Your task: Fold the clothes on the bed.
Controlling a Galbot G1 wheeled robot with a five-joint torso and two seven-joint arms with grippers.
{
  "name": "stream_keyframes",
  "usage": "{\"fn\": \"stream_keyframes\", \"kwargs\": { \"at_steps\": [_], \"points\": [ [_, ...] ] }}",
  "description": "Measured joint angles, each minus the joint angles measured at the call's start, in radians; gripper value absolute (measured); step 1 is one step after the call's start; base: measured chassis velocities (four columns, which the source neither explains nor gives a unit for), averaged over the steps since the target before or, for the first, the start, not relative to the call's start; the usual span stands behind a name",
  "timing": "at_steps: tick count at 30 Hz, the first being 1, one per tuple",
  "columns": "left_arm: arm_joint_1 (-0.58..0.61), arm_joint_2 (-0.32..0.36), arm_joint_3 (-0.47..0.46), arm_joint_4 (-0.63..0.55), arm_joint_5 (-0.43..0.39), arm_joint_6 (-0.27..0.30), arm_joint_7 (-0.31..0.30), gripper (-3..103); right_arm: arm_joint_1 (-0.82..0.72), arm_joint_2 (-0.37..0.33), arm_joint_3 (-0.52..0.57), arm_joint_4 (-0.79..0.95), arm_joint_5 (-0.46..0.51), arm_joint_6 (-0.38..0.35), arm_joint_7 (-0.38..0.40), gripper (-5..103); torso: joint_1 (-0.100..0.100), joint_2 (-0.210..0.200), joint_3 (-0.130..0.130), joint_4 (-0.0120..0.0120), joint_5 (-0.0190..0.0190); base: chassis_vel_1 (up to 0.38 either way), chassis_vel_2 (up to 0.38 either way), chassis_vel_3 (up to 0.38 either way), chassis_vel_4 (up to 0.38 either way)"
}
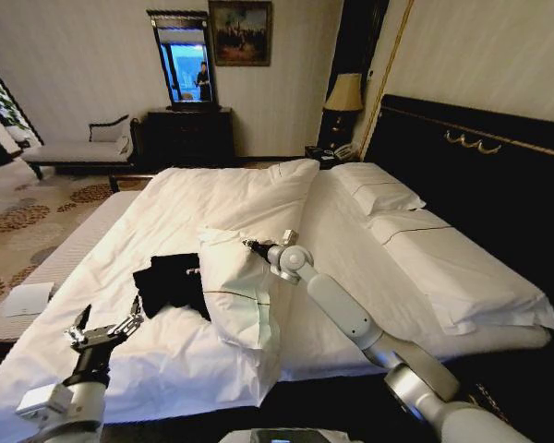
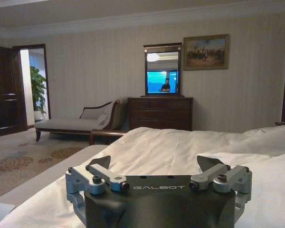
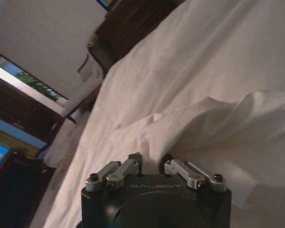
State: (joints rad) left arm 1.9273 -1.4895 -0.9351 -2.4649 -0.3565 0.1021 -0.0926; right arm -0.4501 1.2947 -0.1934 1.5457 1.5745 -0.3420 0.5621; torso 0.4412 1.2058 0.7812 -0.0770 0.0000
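Clearing a pillow with pinched right gripper; left gripper wide, must reach T-shirt.

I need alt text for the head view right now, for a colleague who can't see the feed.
A crumpled black T-shirt lies on a large white-sheeted bed, partly covered by a white pillow that the right end effector pinches at its top edge. The left end effector hovers open near the shirt.

The bed carries a rumpled white duvet, two pillows by the headboard, and a crumpled black T-shirt lying on the duvet.
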Motion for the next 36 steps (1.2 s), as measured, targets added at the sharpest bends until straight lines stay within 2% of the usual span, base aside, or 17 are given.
{"fn": "stream_keyframes", "kwargs": {
  "at_steps": [2,3,5,9,10,14,16,20,21,24,25,28,30,32,34,35,36],
  "points": [
    [-0.001,0.001,0.002,0.000,0.000,0.000,-0.001,100,-0.006,-0.004,0.000,0.016,-0.001,0.007,-0.014,9,0.000,0.000,0.000,0.0000,0.0000,0.000,0.000,0.000,0.000],
    [-0.001,0.001,0.002,0.000,0.000,0.000,-0.001,100,-0.006,-0.004,0.000,0.016,-0.001,0.007,-0.014,9,0.000,0.000,0.000,0.0000,0.0000,0.000,0.000,0.000,0.000],
    [-0.001,0.001,0.003,0.000,0.000,0.000,-0.001,100,-0.016,-0.009,0.003,0.034,-0.003,0.027,-0.042,2,0.000,0.000,0.000,0.0000,0.0000,0.000,0.000,0.000,0.000],
    [-0.002,0.005,0.001,0.000,0.000,0.002,-0.002,100,-0.038,-0.026,0.017,0.068,-0.020,0.085,-0.134,1,0.000,0.000,0.000,0.0001,0.0001,0.000,0.000,0.000,0.000],
    [-0.002,0.005,0.001,0.000,0.000,0.002,-0.002,100,-0.038,-0.026,0.017,0.068,-0.020,0.085,-0.134,1,0.000,0.000,0.000,0.0001,0.0001,0.000,0.000,0.000,0.000],
    [-0.011,0.013,0.001,-0.003,-0.007,0.009,-0.003,100,-0.079,-0.070,0.060,0.122,-0.031,0.144,-0.221,1,0.000,0.000,0.000,0.0003,0.0001,0.000,0.000,0.000,0.000],
    [-0.012,0.015,0.001,-0.004,-0.010,0.010,-0.003,100,-0.096,-0.088,0.079,0.143,-0.033,0.156,-0.233,1,0.000,0.000,0.000,0.0003,0.0002,0.000,0.000,0.000,0.000],
    [-0.026,0.025,0.001,0.001,-0.026,0.011,-0.004,100,-0.182,-0.197,0.177,0.243,-0.063,0.205,-0.247,1,0.000,0.000,0.000,0.0001,0.0002,0.000,0.000,0.000,0.000],
    [-0.026,0.025,0.001,0.001,-0.026,0.011,-0.004,100,-0.182,-0.197,0.177,0.243,-0.063,0.205,-0.247,1,0.000,0.000,0.000,0.0001,0.0002,0.000,0.000,0.000,0.000],
    [-0.045,0.030,0.027,0.012,-0.028,0.012,-0.005,100,-0.299,-0.278,0.289,0.339,-0.104,0.233,-0.261,1,0.000,0.000,0.000,0.0000,0.0004,0.000,0.000,0.000,0.000],
    [-0.045,0.030,0.027,0.012,-0.028,0.012,-0.005,100,-0.299,-0.278,0.289,0.339,-0.104,0.233,-0.261,1,0.000,0.000,0.000,0.0000,0.0004,0.000,0.000,0.000,0.000],
    [-0.062,0.035,0.056,0.018,-0.024,0.013,-0.005,100,-0.460,-0.324,0.441,0.457,-0.128,0.237,-0.271,1,0.000,0.000,0.000,-0.0001,0.0006,0.000,0.000,0.000,0.000],
    [-0.067,0.038,0.062,0.019,-0.024,0.014,-0.005,100,-0.501,-0.331,0.487,0.490,-0.131,0.241,-0.272,1,0.000,0.000,0.000,-0.0003,0.0001,0.000,0.000,0.000,0.000],
    [-0.078,0.046,0.073,0.024,-0.024,0.014,-0.005,100,-0.601,-0.338,0.600,0.568,-0.146,0.262,-0.272,1,0.000,0.000,0.000,-0.0002,0.0004,0.000,0.000,0.000,0.000],
    [-0.090,0.053,0.083,0.028,-0.028,0.014,-0.005,100,-0.711,-0.324,0.713,0.633,-0.193,0.279,-0.277,1,0.000,0.000,0.000,0.0002,0.0000,0.000,0.000,0.000,0.000],
    [-0.090,0.053,0.083,0.028,-0.028,0.014,-0.005,100,-0.711,-0.324,0.713,0.633,-0.193,0.279,-0.277,1,0.000,0.000,0.000,0.0002,0.0000,0.000,0.000,0.000,0.000],
    [-0.097,0.057,0.088,0.030,-0.030,0.014,-0.005,100,-0.770,-0.309,0.766,0.657,-0.228,0.286,-0.288,1,0.000,0.000,0.000,0.0001,0.0001,0.000,0.000,0.000,0.000]
  ]
}}
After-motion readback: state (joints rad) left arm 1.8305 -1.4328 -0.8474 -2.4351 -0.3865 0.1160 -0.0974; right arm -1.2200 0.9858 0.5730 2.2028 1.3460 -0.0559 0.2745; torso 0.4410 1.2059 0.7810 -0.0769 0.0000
